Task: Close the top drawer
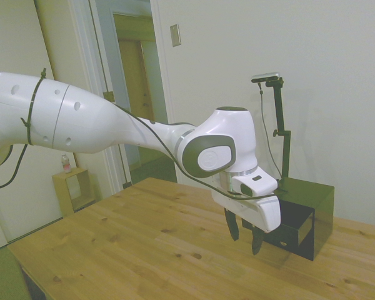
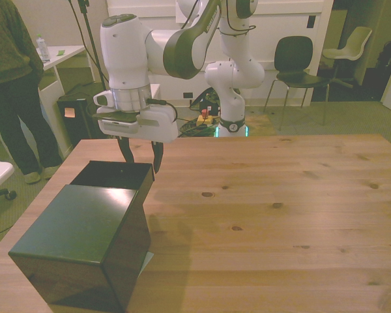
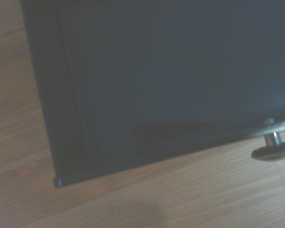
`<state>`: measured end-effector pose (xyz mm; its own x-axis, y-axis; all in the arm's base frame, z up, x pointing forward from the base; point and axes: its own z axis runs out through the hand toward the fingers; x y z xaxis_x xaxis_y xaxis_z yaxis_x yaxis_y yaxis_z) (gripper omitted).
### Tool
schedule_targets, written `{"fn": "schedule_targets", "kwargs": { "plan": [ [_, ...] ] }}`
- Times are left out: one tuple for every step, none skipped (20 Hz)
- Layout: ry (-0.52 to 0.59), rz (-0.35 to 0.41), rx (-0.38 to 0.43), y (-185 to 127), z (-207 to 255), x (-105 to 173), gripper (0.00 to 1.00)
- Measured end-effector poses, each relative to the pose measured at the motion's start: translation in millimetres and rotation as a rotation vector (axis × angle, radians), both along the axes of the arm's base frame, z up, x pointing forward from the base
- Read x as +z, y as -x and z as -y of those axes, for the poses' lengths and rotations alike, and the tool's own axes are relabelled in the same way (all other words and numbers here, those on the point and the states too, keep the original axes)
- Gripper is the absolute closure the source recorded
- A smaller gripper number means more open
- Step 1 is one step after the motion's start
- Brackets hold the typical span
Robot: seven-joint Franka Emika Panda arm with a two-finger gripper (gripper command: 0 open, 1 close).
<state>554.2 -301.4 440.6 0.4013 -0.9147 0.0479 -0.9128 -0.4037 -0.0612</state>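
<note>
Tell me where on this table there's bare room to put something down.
Most of the wooden table is bare: everything from the black cabinet to the front view's right edge. It is crowded only at the front view's left, where the top drawer stands pulled out and the open claw hangs at its front end.
</note>
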Motion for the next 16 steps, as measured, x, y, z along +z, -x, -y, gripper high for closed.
{"fn": "schedule_targets", "kwargs": {
  "plan": [
    [0.0, 0.002, 0.0, -1, 0, 1, 1.0],
    [0.001, 0.007, 0.0, -2, 0, 3, 1.0],
    [0.002, 0.012, 0.0, -3, 0, 5, 1.0],
    [0.003, 0.018, 0.002, -5, -1, 8, 1.0],
    [0.005, 0.023, 0.003, -7, -2, 11, 1.0],
    [0.006, 0.026, 0.003, -9, -3, 13, 1.0],
    [0.005, 0.027, 0.001, -11, -4, 14, 1.0],
    [0.003, 0.027, -0.001, -13, -4, 15, 1.0],
    [0.002, 0.028, -0.003, -15, -4, 16, 1.0],
    [0.002, 0.026, -0.004, -17, -3, 15, 1.0],
    [0.001, 0.024, -0.007, -19, -3, 14, 1.0],
    [-0.001, 0.022, -0.009, -21, -3, 13, 1.0],
    [-0.002, 0.021, -0.011, -24, -2, 13, 1.0],
    [-0.002, 0.022, -0.013, -27, -1, 12, 1.0],
    [-0.003, 0.024, -0.015, -29, -1, 12, 1.0],
    [-0.005, 0.025, -0.017, -31, 0, 12, 1.0]
  ]
}}
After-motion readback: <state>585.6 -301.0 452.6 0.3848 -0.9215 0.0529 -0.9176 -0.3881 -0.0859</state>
